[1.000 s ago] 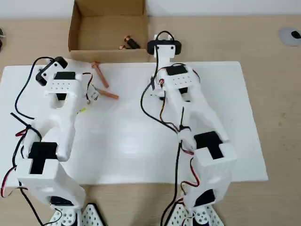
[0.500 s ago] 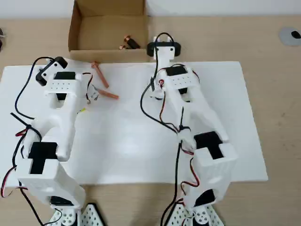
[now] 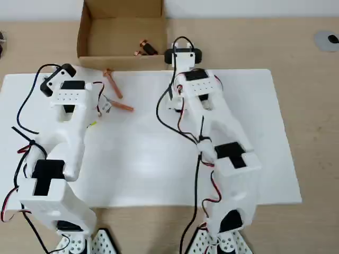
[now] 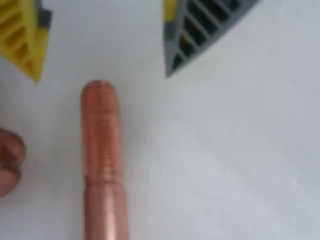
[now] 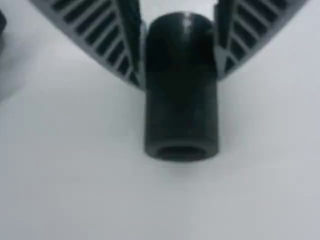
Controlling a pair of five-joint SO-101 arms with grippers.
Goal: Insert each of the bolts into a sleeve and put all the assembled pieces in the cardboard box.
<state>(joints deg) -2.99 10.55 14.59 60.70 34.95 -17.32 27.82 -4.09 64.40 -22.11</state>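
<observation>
Right wrist view: right hand [image 5: 180,80] clamps a black cylindrical sleeve [image 5: 181,110] between both fingers, open bore pointing away from the hand, over the white sheet [image 5: 75,200]; contact with the sheet cannot be told.

Left wrist view: left hand [image 4: 100,70] spread wide, holding nothing. A copper threaded bolt [image 4: 102,165] lies flat, threaded end just short of the gap between the fingers. A second copper piece [image 4: 7,160] lies beside it, apart.

High view: open cardboard box [image 3: 82,37] on the tabletop [image 3: 307,106] beyond both hands, copper-and-black pieces [image 3: 144,47] inside.
</observation>
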